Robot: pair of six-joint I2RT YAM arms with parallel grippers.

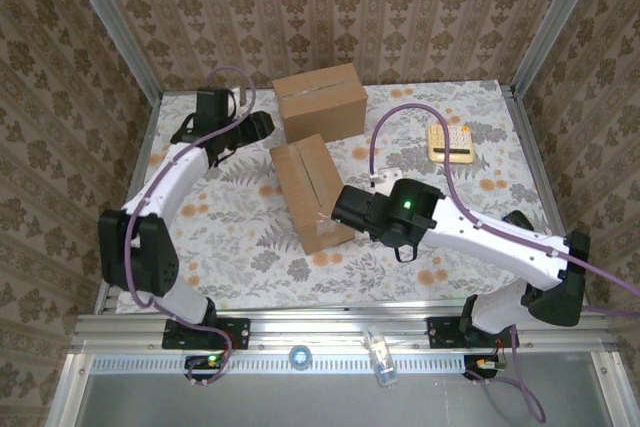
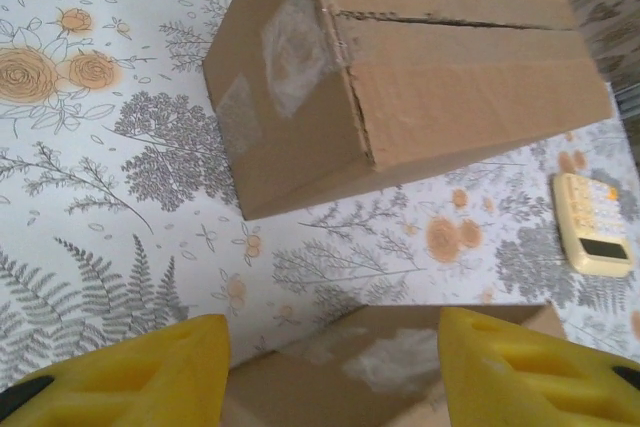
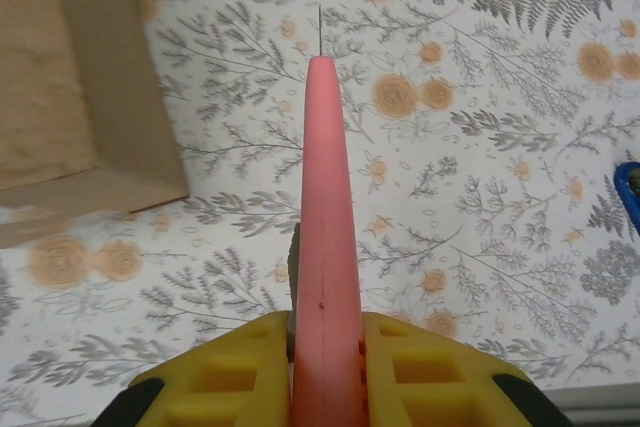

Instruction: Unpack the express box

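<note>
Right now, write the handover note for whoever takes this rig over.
Left gripper: jaws open, empty, above the far end of the near box.
Right gripper: shut on a pink tool with a thin tip, just right of the near box, the tip over the table, not the cardboard.
Things: far box at the back of the table; calculator far right.
Done: tool in hand. Both boxes look shut.
Left: probably slit a seam, fold back the flaps, lift out the contents.
</note>
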